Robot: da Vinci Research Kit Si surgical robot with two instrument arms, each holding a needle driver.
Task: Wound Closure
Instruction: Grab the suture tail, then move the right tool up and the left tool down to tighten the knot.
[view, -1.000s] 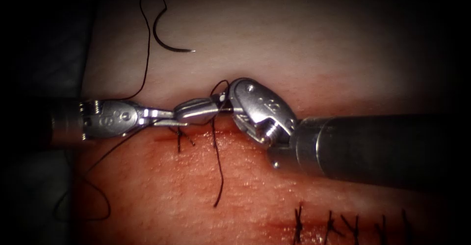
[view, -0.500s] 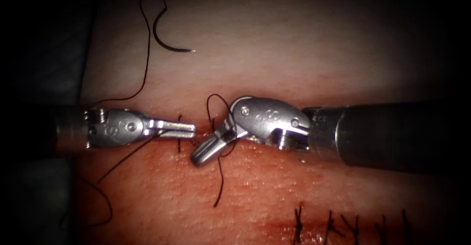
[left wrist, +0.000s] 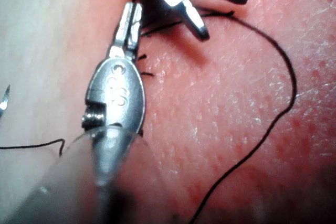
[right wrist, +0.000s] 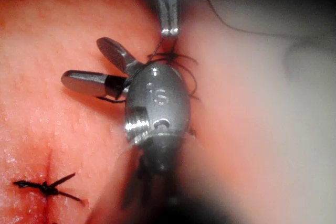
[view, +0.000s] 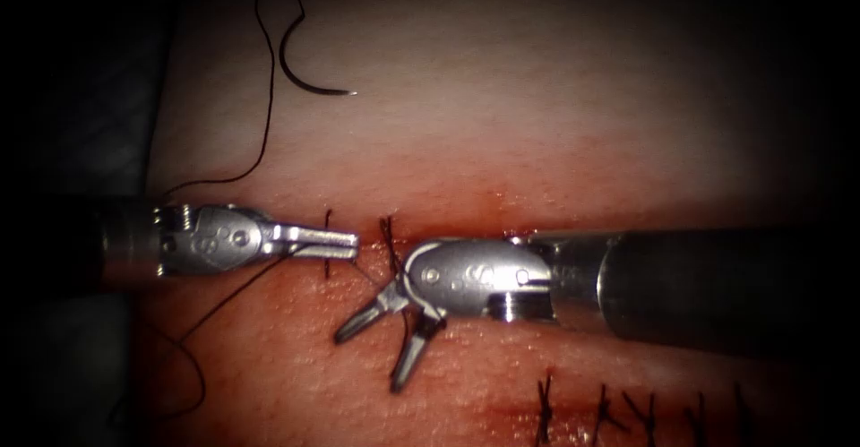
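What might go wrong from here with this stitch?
The left claw is shut on the thread; a hard pull may tear the tissue. The right claw is open and empty, with thread looped round its wrist, which may snag. The needle lies free on the tissue, not in it; tugged thread might drag it.

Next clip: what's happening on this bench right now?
The left tool has its jaws shut on the thread at the cut in the tissue. The right tool sits below the cut with jaws spread open, holding nothing, thread draped around it. The needle lies free on the tissue above the cut, not in it.
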